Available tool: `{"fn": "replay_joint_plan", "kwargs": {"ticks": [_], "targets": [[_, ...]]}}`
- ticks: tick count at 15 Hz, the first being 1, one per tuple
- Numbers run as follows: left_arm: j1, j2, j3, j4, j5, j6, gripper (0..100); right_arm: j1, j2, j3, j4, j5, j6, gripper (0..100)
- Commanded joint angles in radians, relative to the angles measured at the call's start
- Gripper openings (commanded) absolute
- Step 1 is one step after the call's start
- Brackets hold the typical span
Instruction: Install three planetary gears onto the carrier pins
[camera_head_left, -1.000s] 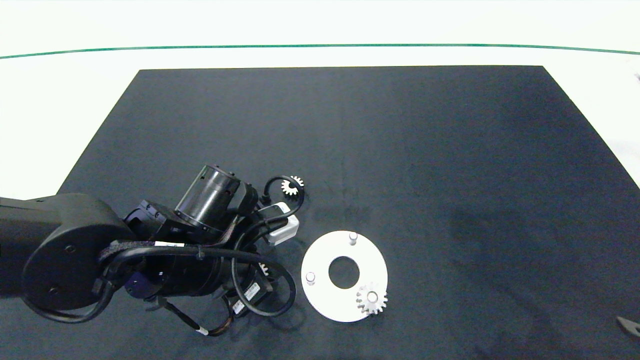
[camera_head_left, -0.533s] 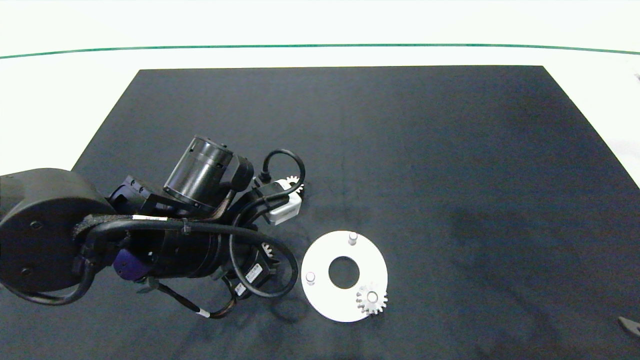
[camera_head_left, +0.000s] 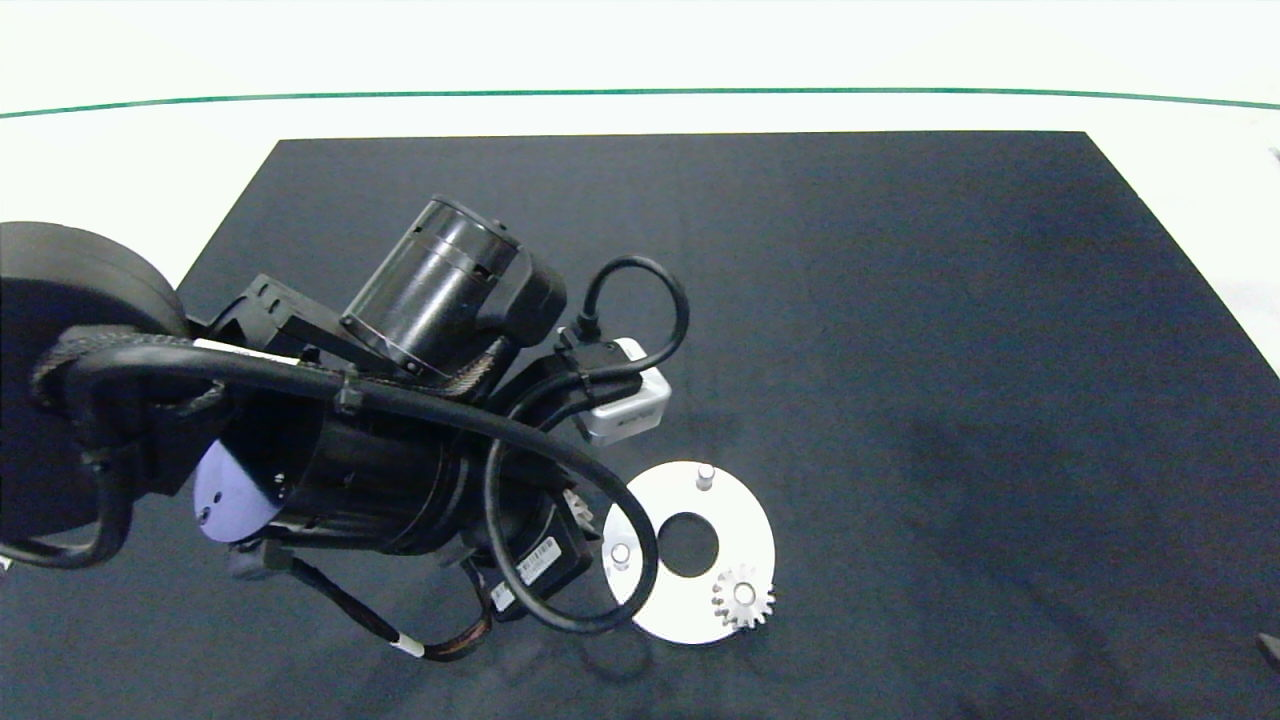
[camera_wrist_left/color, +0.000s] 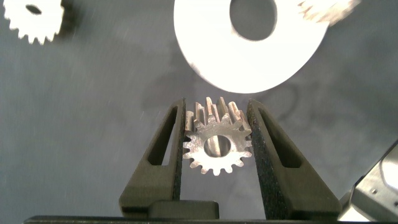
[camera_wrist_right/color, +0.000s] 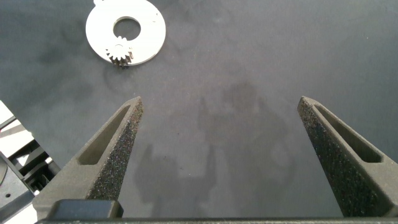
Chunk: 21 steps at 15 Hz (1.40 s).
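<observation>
left gripper (camera_wrist_left/color: 216, 134): clamped on a gear (camera_wrist_left/color: 217, 146), beside the disc (camera_wrist_left/color: 249, 56)
right gripper (camera_wrist_right/color: 217, 124): spread wide, holding nothing
arm label (camera_head_left: 535, 562): unreadable

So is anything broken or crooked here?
Nothing stands out. One gear sits flat on its pin on the white disc, another lies flat on the mat, and the left gripper holds the third squarely. The right gripper hangs open, empty.
</observation>
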Motion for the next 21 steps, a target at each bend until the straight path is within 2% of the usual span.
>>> {"fn": "replay_joint_plan", "kwargs": {"ticks": [1,2,3,7,10,13,16,21], "targets": [[-0.043,0.063,-0.033,0.000,0.051,0.002,16,-0.001,0.000,-0.006,0.001,-0.001,-0.005,100],[-0.045,0.099,-0.046,-0.010,0.103,0.002,16,0.000,0.000,-0.006,0.001,-0.001,-0.005,100],[-0.043,0.114,-0.058,-0.010,0.110,0.002,16,0.000,0.000,-0.006,0.001,-0.001,-0.005,100],[-0.046,0.122,-0.070,-0.006,0.109,0.000,16,0.000,-0.002,-0.004,0.001,0.001,-0.005,100],[-0.065,0.125,-0.072,0.004,0.110,-0.030,16,-0.001,-0.003,-0.004,0.003,0.001,-0.005,100],[-0.065,0.125,-0.069,0.025,0.110,-0.032,16,0.000,-0.002,-0.002,0.001,0.001,-0.005,100],[-0.089,0.154,-0.072,0.022,0.110,-0.070,16,-0.001,-0.003,-0.002,0.001,0.001,-0.005,100],[-0.089,0.174,-0.073,0.017,0.110,-0.067,16,0.000,-0.006,-0.002,0.001,0.001,-0.005,100]]}}
